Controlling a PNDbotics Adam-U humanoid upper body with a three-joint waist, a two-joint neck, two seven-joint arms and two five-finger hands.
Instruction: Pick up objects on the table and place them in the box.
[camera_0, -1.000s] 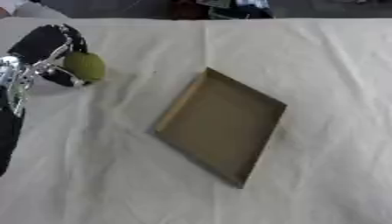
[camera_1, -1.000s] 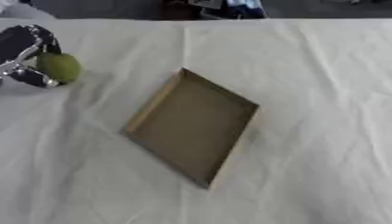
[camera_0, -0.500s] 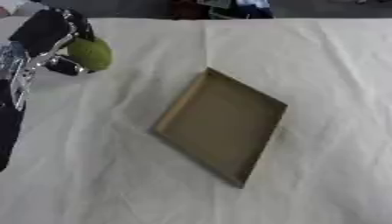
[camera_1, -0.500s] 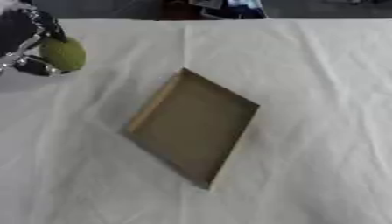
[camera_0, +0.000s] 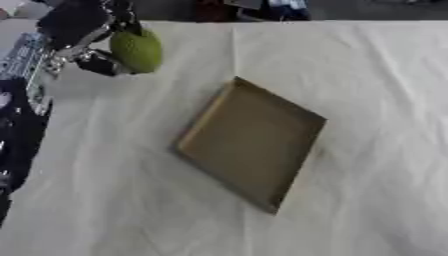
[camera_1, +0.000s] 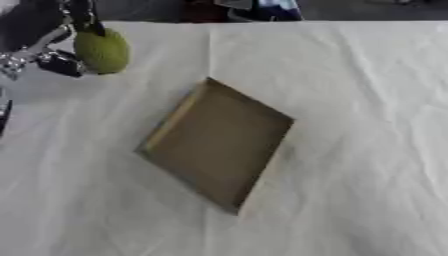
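Yellow-green rounded fruit (camera_0: 136, 51) — far left, lifted off the white cloth-covered table (camera_0: 367, 90), left hand (camera_0: 83, 30) fingers curled round it. Likely light, bumpy, roll-prone — hold across its middle. Shallow brown cardboard box (camera_0: 249, 142) sits centre.

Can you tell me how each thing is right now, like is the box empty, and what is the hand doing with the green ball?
left hand: fingers curled round the green ball, holding it up.
green ball: held in the left hand, off the cloth, not over the box.
box: open, empty, lying flat and turned cornerwise.
white cloth: spread over the table, a bit wrinkled.
right hand: not seen.
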